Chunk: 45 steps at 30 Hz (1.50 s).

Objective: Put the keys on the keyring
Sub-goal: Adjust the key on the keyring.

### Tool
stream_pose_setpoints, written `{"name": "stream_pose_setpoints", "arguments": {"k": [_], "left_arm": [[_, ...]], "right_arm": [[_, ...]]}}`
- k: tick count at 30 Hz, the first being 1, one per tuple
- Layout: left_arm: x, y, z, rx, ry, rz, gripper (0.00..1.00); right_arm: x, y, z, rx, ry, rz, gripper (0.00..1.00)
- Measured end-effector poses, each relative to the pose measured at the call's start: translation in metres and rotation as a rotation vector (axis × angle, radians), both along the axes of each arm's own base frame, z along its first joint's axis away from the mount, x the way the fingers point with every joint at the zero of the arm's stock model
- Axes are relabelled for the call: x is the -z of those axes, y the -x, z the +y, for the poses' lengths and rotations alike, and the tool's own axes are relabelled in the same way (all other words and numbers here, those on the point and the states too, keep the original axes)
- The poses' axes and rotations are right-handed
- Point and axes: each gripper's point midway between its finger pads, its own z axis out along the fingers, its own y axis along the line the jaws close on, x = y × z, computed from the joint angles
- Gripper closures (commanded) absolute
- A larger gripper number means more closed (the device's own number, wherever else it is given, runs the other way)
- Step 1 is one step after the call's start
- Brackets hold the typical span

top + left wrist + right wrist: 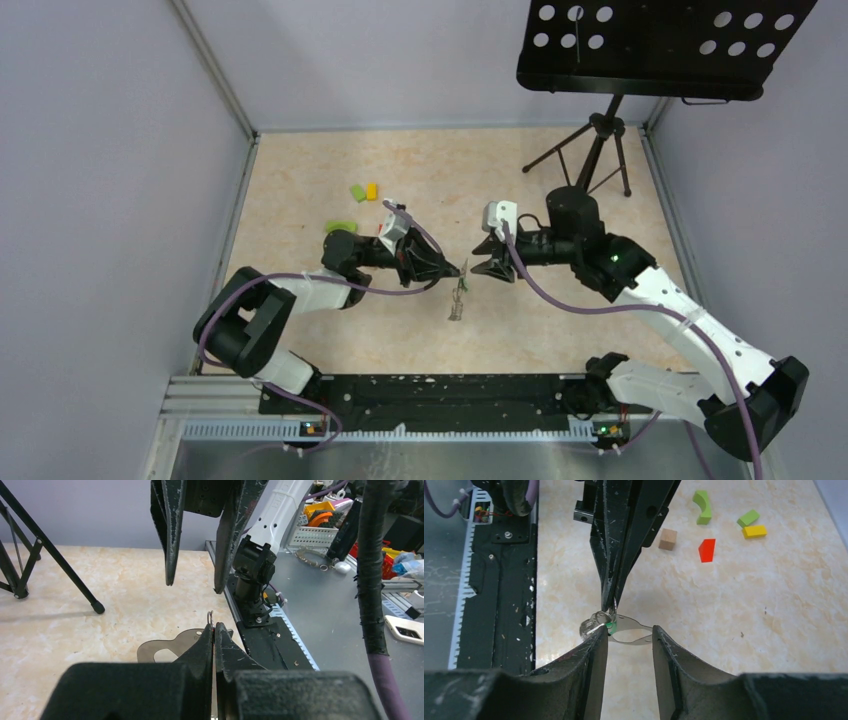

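My left gripper [457, 268] [214, 630] is shut on a small silver wire ring [211, 617] that pokes up between its tips. In the right wrist view that ring [606, 615] carries a bright green tag [611, 626], a round silver key head [587, 626] and a flat grey oval loop, the keyring [634, 635] [164, 649], all hanging off the table. The bunch of keys [457, 300] dangles below both grippers in the top view. My right gripper [479, 268] [630, 636] is open, facing the left one tip to tip; its left finger [596, 647] is still short of the bunch.
Green [702, 507], yellow [755, 531], red [707, 550] and tan [667, 538] blocks lie on the beige table behind the left arm. A black music stand [660, 45] on a tripod [596, 150] stands at the back right. A black rail [430, 395] runs along the near edge.
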Motion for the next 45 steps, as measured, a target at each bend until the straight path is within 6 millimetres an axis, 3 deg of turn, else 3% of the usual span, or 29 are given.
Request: {"name": "stream_pose_setpoints", "arguments": {"k": [6, 10, 20, 45], "left_arm": [[-0.004, -0.001, 0.001, -0.023, 0.024, 0.018, 1.00], [-0.003, -0.001, 0.001, -0.032, 0.026, 0.033, 1.00], [0.005, -0.001, 0.001, -0.031, 0.012, 0.063, 1.00], [0.008, -0.001, 0.002, -0.036, 0.012, 0.058, 1.00]], "right_arm": [[-0.001, 0.009, 0.009, -0.068, -0.039, 0.045, 0.60], [0.010, 0.012, 0.012, -0.088, -0.037, 0.089, 0.62], [0.017, 0.008, 0.018, -0.088, -0.036, 0.127, 0.77], [0.025, 0.010, 0.021, -0.105, -0.024, 0.162, 0.86]]}}
